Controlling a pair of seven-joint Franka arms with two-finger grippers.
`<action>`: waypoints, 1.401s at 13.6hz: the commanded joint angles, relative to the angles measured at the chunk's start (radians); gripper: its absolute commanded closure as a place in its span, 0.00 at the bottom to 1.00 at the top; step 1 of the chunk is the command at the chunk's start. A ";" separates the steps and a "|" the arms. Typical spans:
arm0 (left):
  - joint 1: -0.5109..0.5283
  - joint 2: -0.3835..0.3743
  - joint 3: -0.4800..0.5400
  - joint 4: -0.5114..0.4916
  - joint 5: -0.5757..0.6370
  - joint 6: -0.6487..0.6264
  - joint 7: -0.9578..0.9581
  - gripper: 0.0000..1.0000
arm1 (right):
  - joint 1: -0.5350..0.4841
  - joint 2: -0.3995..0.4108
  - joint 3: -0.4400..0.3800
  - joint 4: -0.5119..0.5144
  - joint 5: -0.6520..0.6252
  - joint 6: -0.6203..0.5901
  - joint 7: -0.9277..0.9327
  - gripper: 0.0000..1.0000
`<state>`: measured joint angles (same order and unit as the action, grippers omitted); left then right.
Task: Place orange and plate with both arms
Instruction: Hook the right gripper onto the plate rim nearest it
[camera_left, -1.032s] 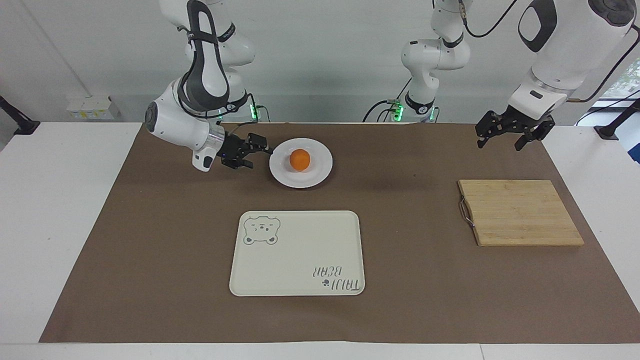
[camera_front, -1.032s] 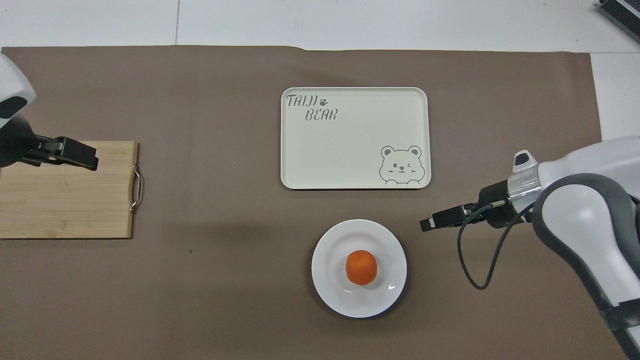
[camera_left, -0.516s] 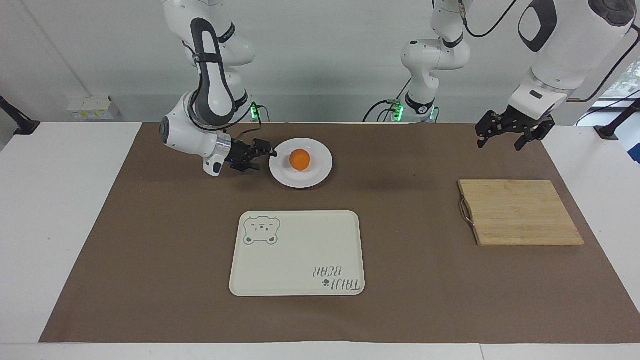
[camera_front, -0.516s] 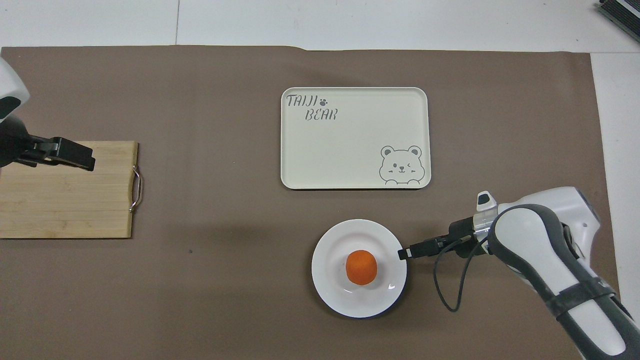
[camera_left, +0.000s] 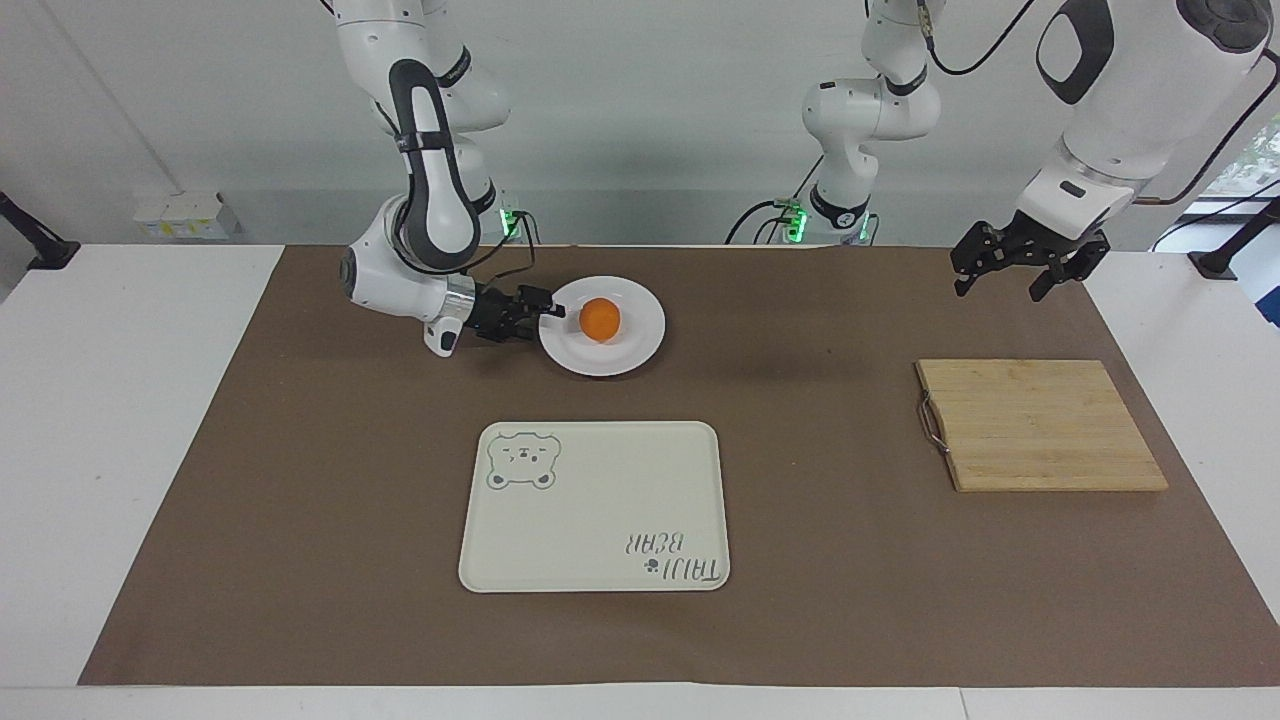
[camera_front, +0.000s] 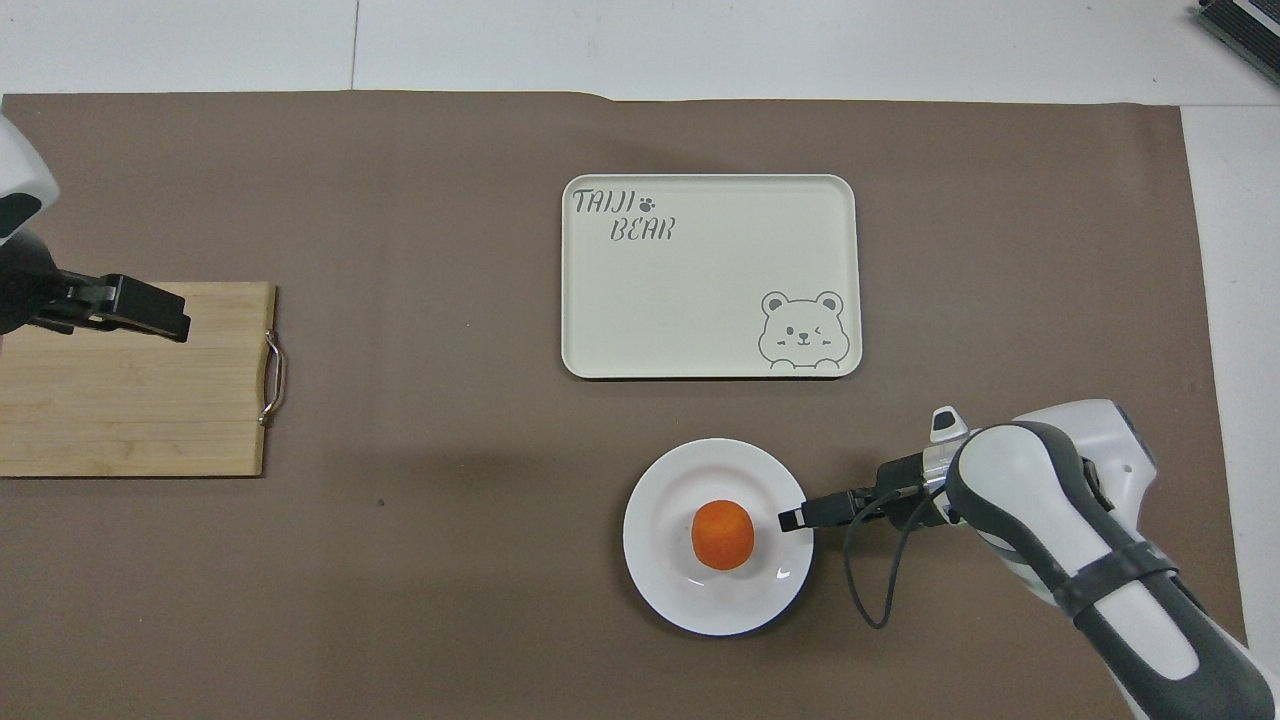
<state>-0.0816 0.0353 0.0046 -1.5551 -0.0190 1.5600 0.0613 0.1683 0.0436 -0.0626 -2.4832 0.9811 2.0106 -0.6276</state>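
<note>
Orange (camera_left: 600, 319), a small round bright-orange fruit, sits in the middle of the round glossy white plate (camera_left: 640, 340), which lies on the brown mat nearer to the robots than the cream rectangular tray with a bear drawing (camera_left: 600, 520). Over the last second the right gripper (camera_left: 545, 313) has swung in low from beside the plate, and its fingers now straddle the rim on the side toward the right arm's end of the table; they look parted, not yet clamped. That suggests a rim pinch is about to begin, so the plate can be carried, probably to the tray. The left gripper (camera_left: 1020, 270) waits, fingers spread, above the mat near the bamboo cutting board (camera_left: 1040, 425), unchanged.
</note>
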 joint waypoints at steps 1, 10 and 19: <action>0.011 -0.009 -0.006 -0.003 0.016 -0.014 0.008 0.00 | 0.023 -0.007 -0.002 -0.020 0.045 0.020 -0.024 0.00; 0.011 -0.009 -0.006 -0.003 0.016 -0.014 0.008 0.00 | 0.028 0.006 -0.003 -0.022 0.045 0.033 -0.020 1.00; 0.011 -0.009 -0.006 -0.003 0.016 -0.014 0.008 0.00 | 0.014 0.021 -0.002 0.013 0.139 0.004 -0.113 1.00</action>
<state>-0.0816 0.0353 0.0047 -1.5551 -0.0190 1.5597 0.0613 0.1897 0.0487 -0.0664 -2.4889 1.0709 2.0191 -0.7046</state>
